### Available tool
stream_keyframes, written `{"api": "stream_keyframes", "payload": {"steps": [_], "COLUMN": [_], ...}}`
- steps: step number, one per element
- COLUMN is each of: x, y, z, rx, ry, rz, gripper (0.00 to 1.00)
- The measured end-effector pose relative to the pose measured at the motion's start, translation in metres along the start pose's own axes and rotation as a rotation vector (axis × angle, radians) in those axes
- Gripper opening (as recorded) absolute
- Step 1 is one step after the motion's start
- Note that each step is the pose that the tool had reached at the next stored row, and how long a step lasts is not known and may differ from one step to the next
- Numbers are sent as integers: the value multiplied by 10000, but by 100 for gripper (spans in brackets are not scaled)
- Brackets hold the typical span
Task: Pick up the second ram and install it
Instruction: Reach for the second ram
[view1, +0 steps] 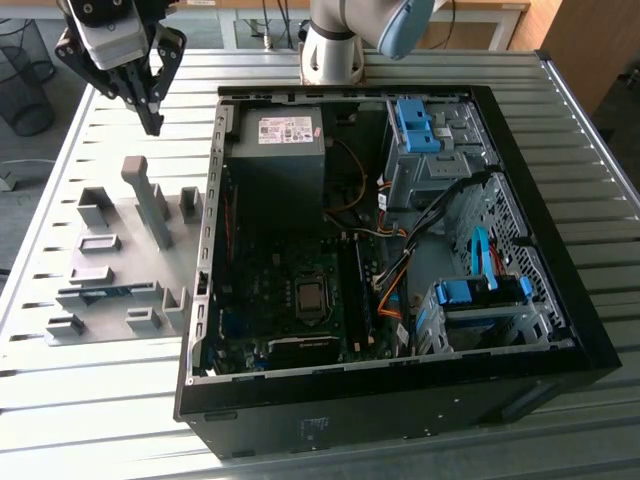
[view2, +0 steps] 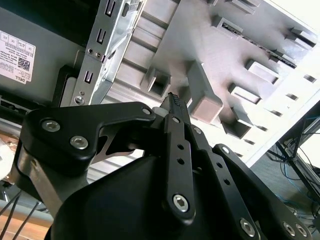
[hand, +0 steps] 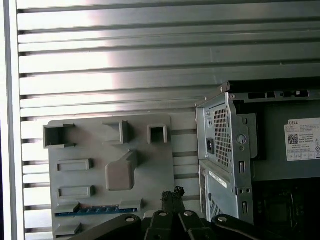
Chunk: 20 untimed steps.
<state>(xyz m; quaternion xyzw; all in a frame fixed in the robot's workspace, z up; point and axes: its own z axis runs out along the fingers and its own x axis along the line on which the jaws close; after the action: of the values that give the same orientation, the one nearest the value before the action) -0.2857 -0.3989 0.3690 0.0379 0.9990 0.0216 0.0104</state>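
The second ram (view1: 105, 292) is a thin blue stick lying flat in a slot of the grey holder plate (view1: 130, 262), on the exterior view's left of the open computer case (view1: 560, 300). In the first wrist view the ram (hand: 95, 211) shows as a blue strip near one edge of the holder plate (hand: 110, 150). My gripper (view1: 151, 122) hangs above the table beyond the plate's far end, well above and apart from the ram. Its fingertips (view2: 173, 98) are pressed together and hold nothing. The gripper (hand: 172, 192) points down toward the plate.
The case lies open on the slatted metal table (view1: 120, 390), with the power supply (view1: 280, 150), the processor socket (view1: 310, 297) and long dark memory slots (view1: 353, 290) beside it. Blue drive brackets (view1: 480, 292) and cables fill the case's right side. A tall grey post (view1: 150, 200) rises from the plate.
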Motion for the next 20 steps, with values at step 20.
{"api": "stream_keyframes", "payload": {"steps": [20], "x": [245], "y": [-19], "z": [-4], "rx": [1], "ry": [1], "rz": [0], "gripper": [11]}}
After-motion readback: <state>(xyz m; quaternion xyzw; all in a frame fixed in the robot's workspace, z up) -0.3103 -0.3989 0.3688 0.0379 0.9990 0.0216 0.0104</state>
